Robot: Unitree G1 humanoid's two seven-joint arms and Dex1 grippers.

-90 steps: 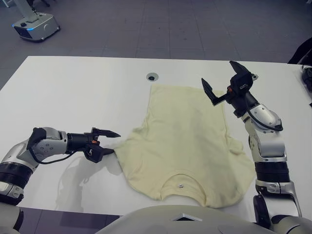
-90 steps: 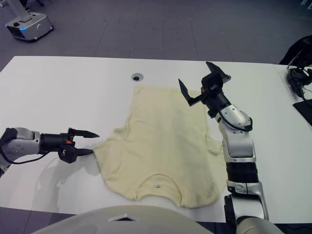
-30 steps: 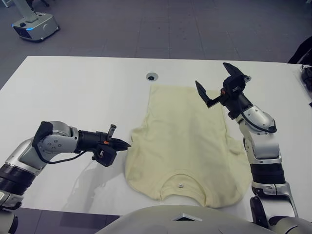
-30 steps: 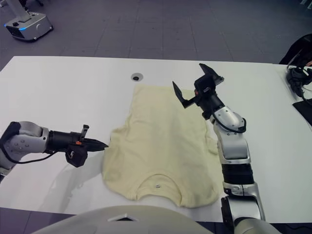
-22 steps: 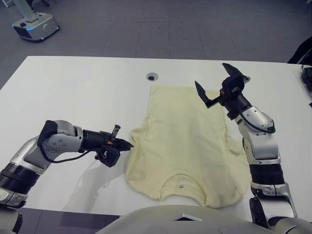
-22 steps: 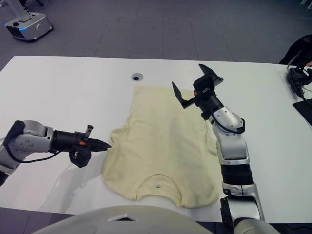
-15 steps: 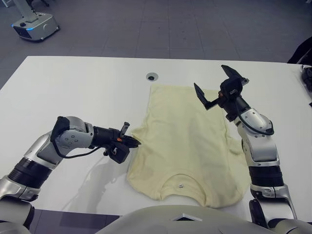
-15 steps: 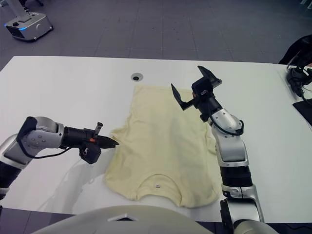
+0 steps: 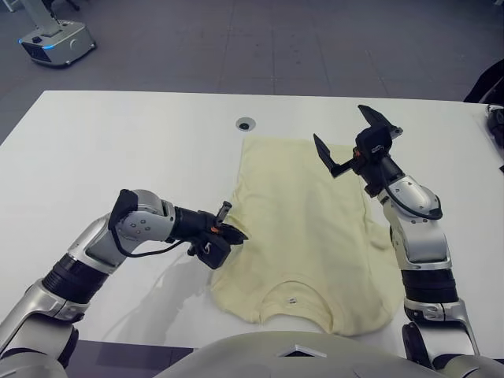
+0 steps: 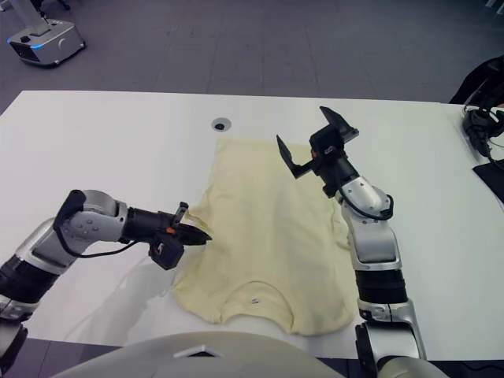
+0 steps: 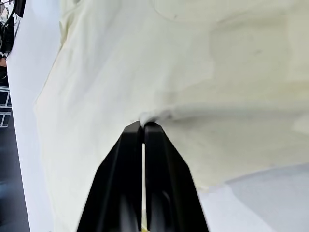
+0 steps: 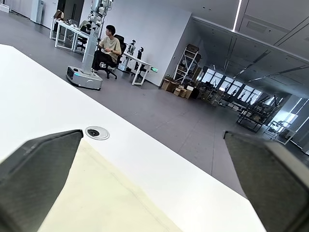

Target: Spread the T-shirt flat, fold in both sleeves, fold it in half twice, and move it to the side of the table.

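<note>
Left wrist view: left claw (image 11: 143, 125) clamped on T-shirt (image 11: 145, 63) fabric; right wrist view: right claw (image 9: 340, 126) wide apart above shirt's far corner.

The T-shirt (image 9: 303, 228) is pale yellow and lies face-up on the white tabletop (image 9: 118, 150), mostly flat with soft wrinkles. Its neckline (image 9: 293, 295) points to 6 o'clock at the near edge, and its straight hem (image 9: 291, 143) points to 12 o'clock. At the 9 o'clock side the sleeve edge is drawn inward and puckered, pinched between the closed fingers of the left gripper (image 9: 240, 234). The other sleeve (image 9: 386, 236) bulges out slightly at 3 o'clock.
</note>
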